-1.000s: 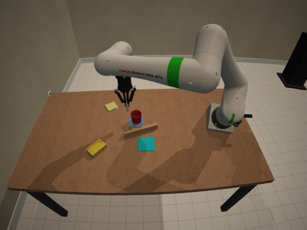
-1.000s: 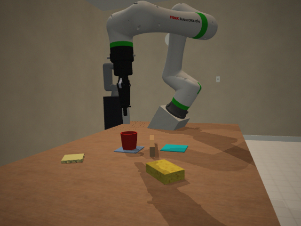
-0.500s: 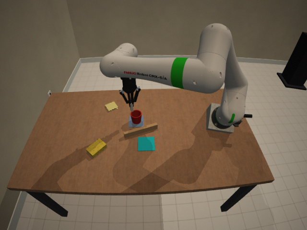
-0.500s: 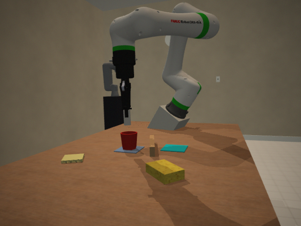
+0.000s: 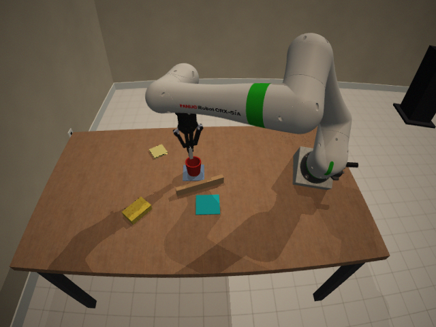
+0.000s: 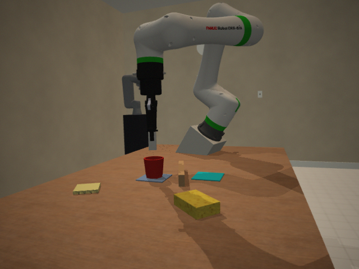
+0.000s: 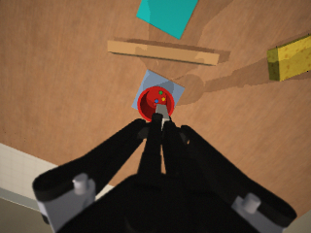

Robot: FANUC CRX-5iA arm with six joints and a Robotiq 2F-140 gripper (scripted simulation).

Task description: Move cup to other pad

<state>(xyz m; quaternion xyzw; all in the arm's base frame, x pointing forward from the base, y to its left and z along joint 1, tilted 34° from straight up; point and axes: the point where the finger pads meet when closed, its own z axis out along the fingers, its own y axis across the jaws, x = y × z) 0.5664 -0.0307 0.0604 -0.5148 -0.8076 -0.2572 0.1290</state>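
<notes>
A red cup stands upright on a grey-blue pad, with coloured marbles inside. My gripper is shut and empty, hanging just above the cup's rim without touching it. A wooden rail lies between this pad and the teal pad.
A yellow sponge lies at the front left of the rail. A thin yellow pad lies at the far left. The arm's base stands at the table's right.
</notes>
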